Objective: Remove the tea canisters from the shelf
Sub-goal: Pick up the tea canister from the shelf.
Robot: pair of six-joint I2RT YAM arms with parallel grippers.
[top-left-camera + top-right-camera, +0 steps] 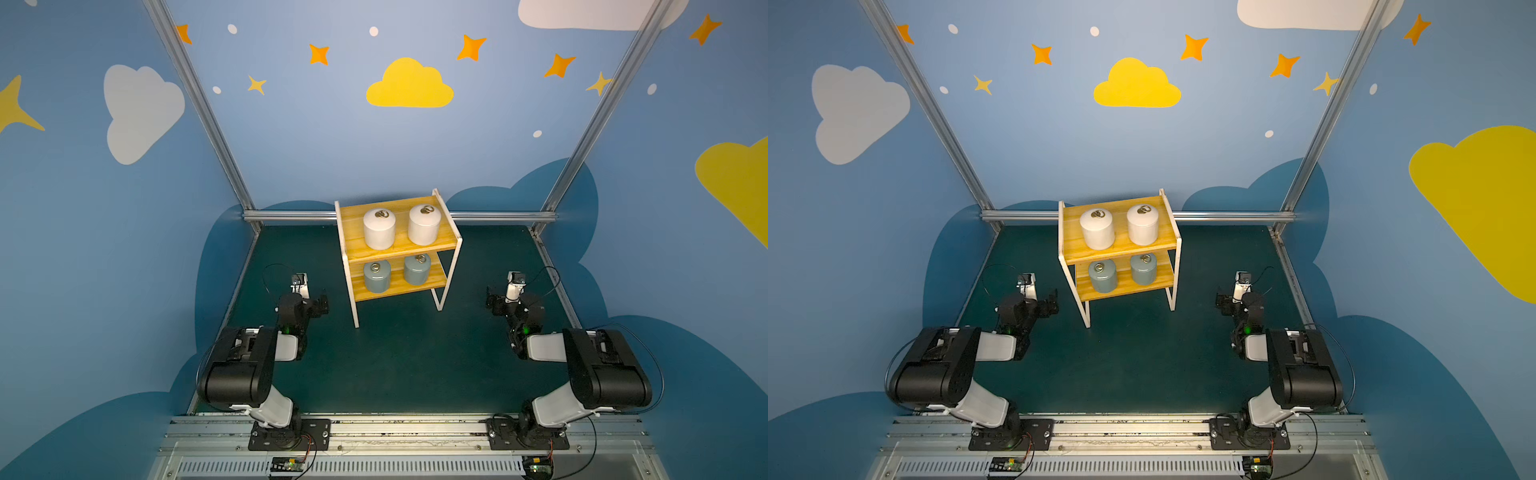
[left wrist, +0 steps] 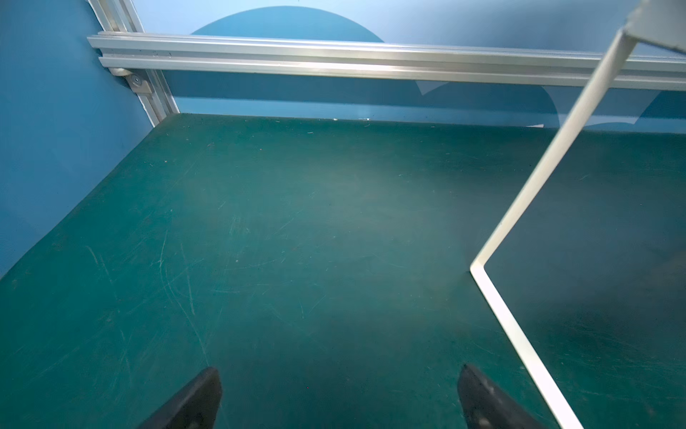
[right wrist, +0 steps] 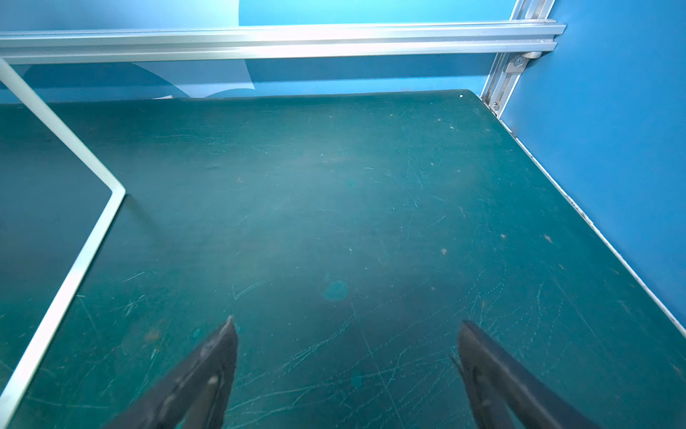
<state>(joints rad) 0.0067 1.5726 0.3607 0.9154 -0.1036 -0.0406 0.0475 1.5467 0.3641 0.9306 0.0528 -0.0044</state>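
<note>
The shelf (image 1: 353, 232) (image 1: 1073, 237) stands at the back middle of the green table. Two white tea canisters (image 1: 379, 230) (image 1: 424, 225) sit side by side on its upper board. Two grey-blue ones (image 1: 377, 277) (image 1: 417, 270) sit on the lower board. My left gripper (image 1: 322, 305) (image 2: 339, 367) hovers low to the left of the shelf, open and empty. My right gripper (image 1: 492, 303) (image 3: 347, 321) is low on the shelf's right side, also open and empty. Each wrist view shows only a white shelf leg (image 2: 534, 178) (image 3: 74, 275) beside bare mat.
Blue painted walls close in the table on three sides. An aluminium rail (image 1: 291, 215) runs along the back edge behind the shelf, with slanted posts (image 1: 199, 104) at the corners. Both arm bases sit on a metal track (image 1: 407, 430) at the front.
</note>
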